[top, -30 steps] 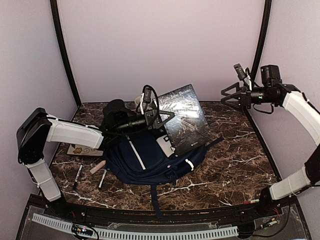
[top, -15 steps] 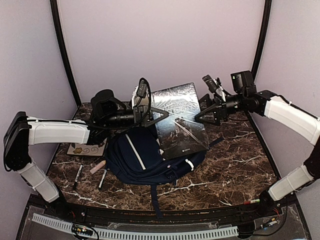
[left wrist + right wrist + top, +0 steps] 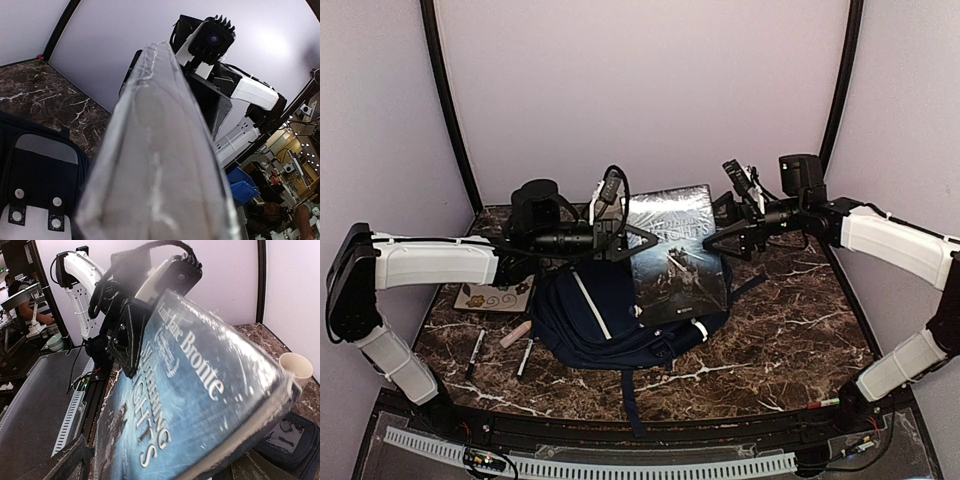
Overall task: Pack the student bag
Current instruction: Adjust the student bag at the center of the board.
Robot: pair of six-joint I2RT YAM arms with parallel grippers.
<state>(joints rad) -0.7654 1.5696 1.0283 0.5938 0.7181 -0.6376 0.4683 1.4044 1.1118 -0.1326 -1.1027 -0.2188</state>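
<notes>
Marbled table [image 3: 790,330]: fills the lower half of the top view, between pale walls.

Bag [image 3: 605,320]: navy, and the largest item you see. It lies flat at lower centre of the top view, with one strap trailing toward the bottom edge. In the left wrist view its white patch with buckle straps sits at lower left.

Book [image 3: 675,255]: held up at centre, just above and right of the bag, cover toward the top camera and tilted. Its lower edge overlaps the bag's upper right part; you cannot tell whether it is inside an opening. In the right wrist view the cover reads "Bronte".

Left gripper [image 3: 632,240]: reaches in from the left and is clamped narrow on the book's left edge. The right wrist view shows one dark finger pressed against the cover.

Right gripper [image 3: 720,238]: comes in from the upper right, with its jaws spread wide at the book's right edge. You cannot tell whether either finger touches the book.

Card [image 3: 492,297]: lies flat at left, beside the bag.

Pen [image 3: 477,347], second pen [image 3: 525,352] and pale stick [image 3: 515,334]: lie at lower left, near the bag.

Cup [image 3: 296,368]: stands on the table at the right edge of the right wrist view.
</notes>
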